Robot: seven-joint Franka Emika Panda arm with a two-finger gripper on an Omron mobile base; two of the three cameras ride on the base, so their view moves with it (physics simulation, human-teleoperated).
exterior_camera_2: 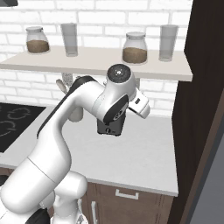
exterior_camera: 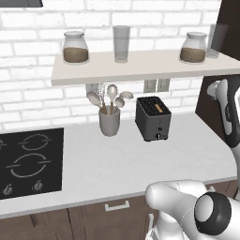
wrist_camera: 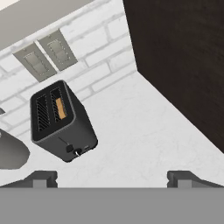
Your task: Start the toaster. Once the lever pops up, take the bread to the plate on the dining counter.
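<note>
The dark grey toaster [exterior_camera: 153,118] stands on the white worktop near the brick wall, right of the utensil cup. The tan bread [exterior_camera: 160,109] sits in its right slot. In the hand view the toaster [wrist_camera: 61,122] lies to the upper left, with the bread [wrist_camera: 61,108] in one slot and the small knob [wrist_camera: 78,152] low on its front. My gripper [wrist_camera: 112,179] hovers above the worktop to the toaster's right, open, with nothing between its fingertips [wrist_camera: 41,179]. In the right base view my arm covers most of the toaster [exterior_camera_2: 109,127]. The plate and dining counter are out of view.
A grey utensil cup [exterior_camera: 109,123] with spoons stands left of the toaster. A black hob [exterior_camera: 28,161] lies at the worktop's left. The shelf [exterior_camera: 140,65] above carries jars and glasses. A dark tall cabinet [exterior_camera_2: 201,109] walls off the right side.
</note>
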